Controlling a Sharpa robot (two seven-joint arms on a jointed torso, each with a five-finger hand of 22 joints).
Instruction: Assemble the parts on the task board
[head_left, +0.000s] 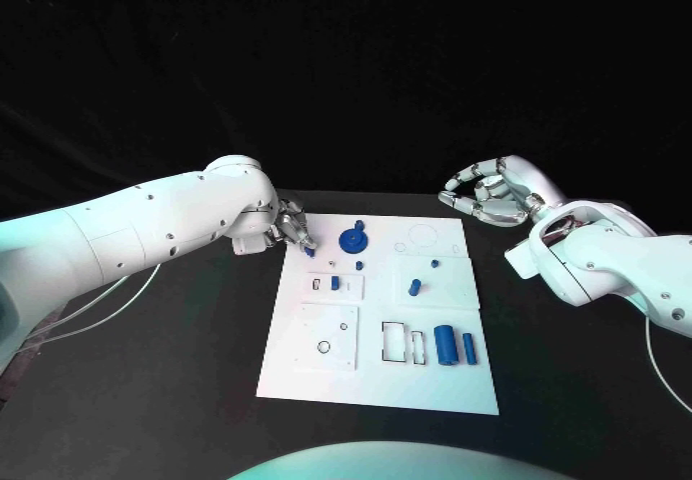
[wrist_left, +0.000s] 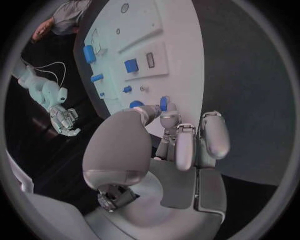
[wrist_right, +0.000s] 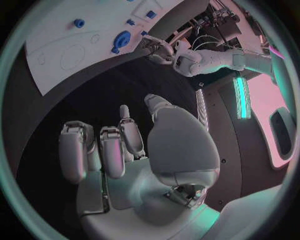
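Observation:
The white task board (head_left: 433, 385) lies mid-table. My left hand (head_left: 289, 228) hovers at the board's far left corner and pinches a small blue part (wrist_left: 164, 103) between thumb and a finger; the part also shows as the small blue part (head_left: 310, 252). Just beside it a round blue part (head_left: 355, 240) sits on the board. Further small blue parts (head_left: 335, 283) (head_left: 414, 287) stand mid-board, and two blue cylinders (head_left: 446, 345) (head_left: 469, 347) lie near the front. My right hand (head_left: 490, 192) hangs past the board's far right corner, fingers loosely curved and holding nothing.
Black table (head_left: 173, 360) surrounds the board on all sides. Outlined recesses (head_left: 392, 340) and a raised white plate (head_left: 329, 335) mark the board's front half. White cables (head_left: 108, 295) trail along the left arm.

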